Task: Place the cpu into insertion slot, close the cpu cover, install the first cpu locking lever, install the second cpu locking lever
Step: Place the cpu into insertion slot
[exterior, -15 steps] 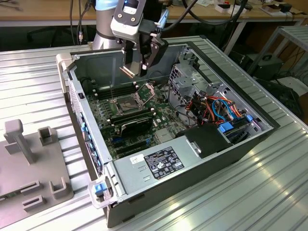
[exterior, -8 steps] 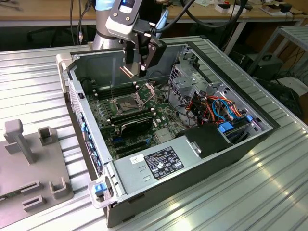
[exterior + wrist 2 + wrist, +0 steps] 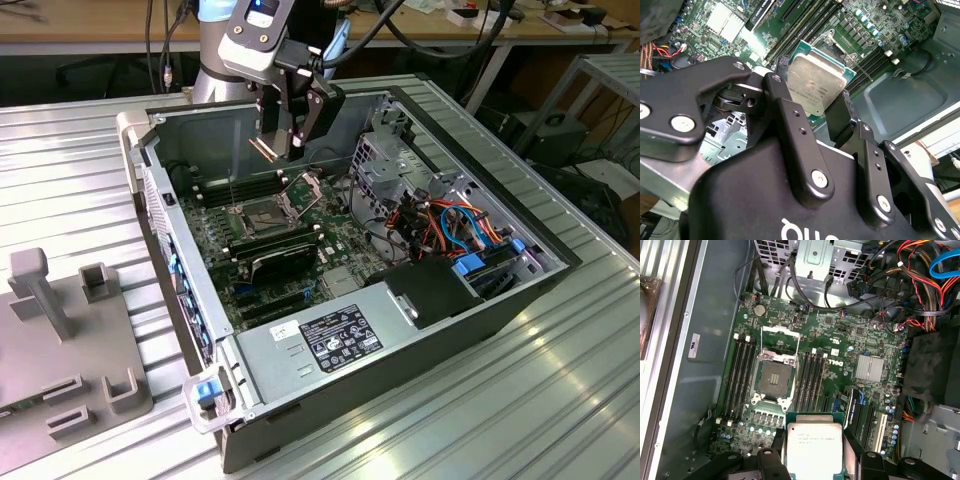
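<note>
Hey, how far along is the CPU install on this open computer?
Picked up, not seated. The gripper is shut on the cpu, holding it above the motherboard, apart from the socket. The insertion slot is empty and the cpu cover stands flipped open at its edge. Left: seating the chip, closing the cover, both lever steps.

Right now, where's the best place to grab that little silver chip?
Pinch the cpu by two opposite side edges, from above its flat top. It is a thin flat square, so only the edges offer a grip; the gripper holds it that way.
</note>
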Controlling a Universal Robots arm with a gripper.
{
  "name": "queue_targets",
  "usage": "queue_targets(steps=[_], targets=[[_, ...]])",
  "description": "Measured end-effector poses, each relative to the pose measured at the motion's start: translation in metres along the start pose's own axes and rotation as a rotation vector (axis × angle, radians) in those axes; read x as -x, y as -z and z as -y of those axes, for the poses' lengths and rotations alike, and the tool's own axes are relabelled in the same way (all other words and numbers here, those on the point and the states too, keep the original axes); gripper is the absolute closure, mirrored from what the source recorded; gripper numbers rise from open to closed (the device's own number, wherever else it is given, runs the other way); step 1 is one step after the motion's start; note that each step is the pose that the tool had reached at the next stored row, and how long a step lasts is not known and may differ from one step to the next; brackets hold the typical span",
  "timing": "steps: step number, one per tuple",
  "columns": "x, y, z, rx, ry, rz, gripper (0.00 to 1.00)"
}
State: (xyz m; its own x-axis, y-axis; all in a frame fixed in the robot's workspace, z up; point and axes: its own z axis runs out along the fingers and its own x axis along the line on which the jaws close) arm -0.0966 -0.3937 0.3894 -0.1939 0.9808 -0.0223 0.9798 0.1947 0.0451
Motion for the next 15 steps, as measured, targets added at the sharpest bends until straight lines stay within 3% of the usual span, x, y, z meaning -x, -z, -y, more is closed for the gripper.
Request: queue_targets(steps=[8,15], targets=[[-0.0001,-0.0017,-0.0001,-0.0001,-0.002,0.0001,0.45],[-0.0001,-0.0030,-0.0003,-0.0008,-0.035,0.0016,0.45]])
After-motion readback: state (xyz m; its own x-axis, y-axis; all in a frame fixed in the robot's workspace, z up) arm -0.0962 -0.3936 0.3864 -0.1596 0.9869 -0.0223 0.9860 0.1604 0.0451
